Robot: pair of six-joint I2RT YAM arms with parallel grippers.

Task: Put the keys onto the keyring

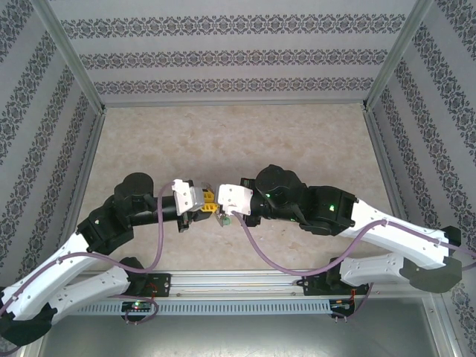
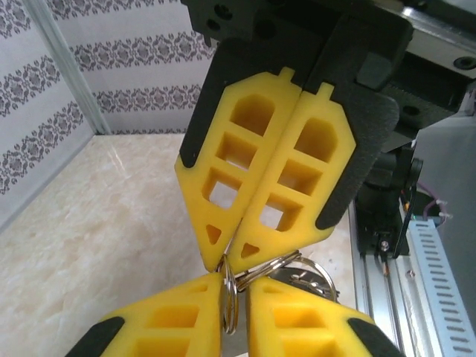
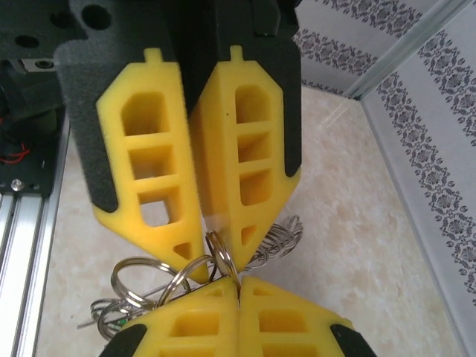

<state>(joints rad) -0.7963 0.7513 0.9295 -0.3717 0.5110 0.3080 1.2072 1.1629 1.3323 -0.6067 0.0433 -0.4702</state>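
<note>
Both grippers meet tip to tip high over the table. My left gripper (image 1: 204, 199) (image 2: 234, 288) has its yellow fingers (image 2: 163, 320) narrowly apart, with a small metal ring (image 2: 229, 297) standing edge-on between them. My right gripper (image 1: 222, 201) (image 3: 239, 286) is shut, and its tips pinch the same ring (image 3: 223, 256). Several more rings (image 3: 137, 279) (image 2: 312, 271) of the keyring hang in a bunch beside the tips. The green tag (image 1: 222, 221) dangles below them. The grey holder is mostly hidden. The black-headed key is out of view.
The beige marbled tabletop (image 1: 238, 141) stretches beyond the grippers to patterned walls (image 1: 238, 52). An aluminium rail with cables (image 1: 238, 286) runs along the near edge. A coiled wire spring-like ring (image 3: 282, 238) sits behind the fingers.
</note>
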